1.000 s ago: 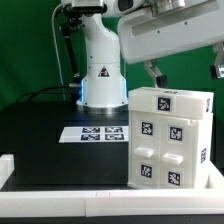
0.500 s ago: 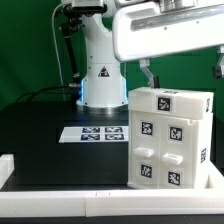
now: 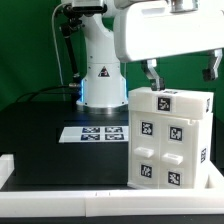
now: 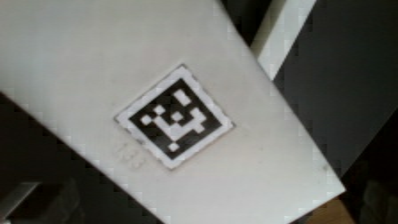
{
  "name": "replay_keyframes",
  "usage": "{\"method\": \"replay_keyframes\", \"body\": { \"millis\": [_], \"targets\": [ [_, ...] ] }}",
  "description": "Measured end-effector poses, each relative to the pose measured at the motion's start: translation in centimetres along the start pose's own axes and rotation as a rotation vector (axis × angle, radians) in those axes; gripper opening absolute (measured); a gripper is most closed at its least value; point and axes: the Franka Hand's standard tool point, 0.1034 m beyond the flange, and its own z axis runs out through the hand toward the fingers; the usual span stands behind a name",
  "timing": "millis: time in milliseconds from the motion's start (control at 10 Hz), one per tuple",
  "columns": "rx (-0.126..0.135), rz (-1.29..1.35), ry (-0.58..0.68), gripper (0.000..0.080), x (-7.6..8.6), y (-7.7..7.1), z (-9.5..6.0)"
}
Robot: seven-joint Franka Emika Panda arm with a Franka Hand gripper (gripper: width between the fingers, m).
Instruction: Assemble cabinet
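The cabinet [image 3: 170, 140] is a tall white box with several marker tags and two handles on its front, standing upright on the black table at the exterior view's right. My gripper [image 3: 181, 72] hangs right over its top with the two fingers [image 3: 150, 73] spread wide, roughly as far apart as the cabinet is wide, and nothing between them. The wrist view looks down on the cabinet's white top face [image 4: 107, 70] with one marker tag [image 4: 178, 113]. No separate drawer blocks show.
The marker board [image 3: 97, 132] lies flat on the table to the exterior view's left of the cabinet. The robot base [image 3: 100, 75] stands behind it. A white raised rim [image 3: 60, 190] borders the table's front and left.
The hand has turned and stayed at about the same height over the cabinet top. The cabinet has not moved.
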Motion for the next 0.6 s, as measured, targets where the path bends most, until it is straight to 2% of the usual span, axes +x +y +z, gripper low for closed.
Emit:
{"method": "replay_keyframes", "body": {
  "millis": [400, 600],
  "targets": [
    [0.004, -0.236, -0.02, 0.0797, -1.6, 0.6, 1.2],
    [0.004, -0.218, -0.027, 0.0797, -2.0, 0.7, 2.0]
  ]
}}
